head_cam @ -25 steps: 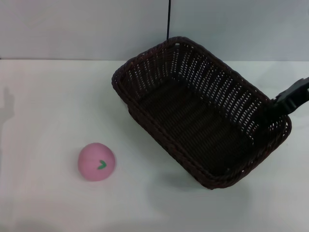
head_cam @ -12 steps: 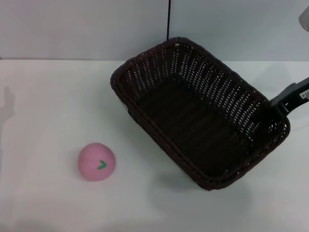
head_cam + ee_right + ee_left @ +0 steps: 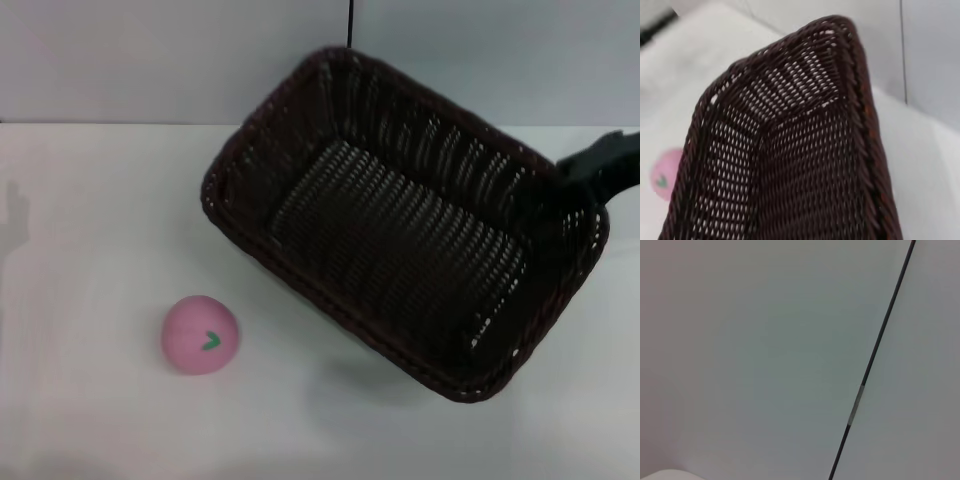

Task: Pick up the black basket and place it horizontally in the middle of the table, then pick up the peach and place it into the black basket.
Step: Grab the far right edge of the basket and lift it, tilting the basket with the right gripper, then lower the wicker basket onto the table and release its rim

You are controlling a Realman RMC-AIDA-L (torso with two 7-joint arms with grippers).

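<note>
At the right edge of the head view my right gripper (image 3: 590, 178) sits on the far short end of the black basket (image 3: 400, 215); my fingers themselves are hidden behind the braided rim, so I take them to be pinching that rim, though the contact is not plainly visible. Compared with half a second ago the basket looms larger, reaches higher in the frame and shows its floor tilted toward the camera; its near left corner has swung out to the left; I judge it is now lifted off the table (image 3: 90, 220), hanging from my grip at the right end; a soft shadow lies beneath its lower edge. That means the first step is in hand: the carry toward the middle has begun, but the basket is skewed diagonally and must be turned level and horizontal before I set it down. The peach (image 3: 200, 334) has not moved; it rests at the lower left, well apart from the basket and from my fingers. My right wrist view looks down along the inside of the weave, with the peach faint at the lower left. My left gripper is nowhere in sight; its wrist camera faces only a blank wall.
</note>
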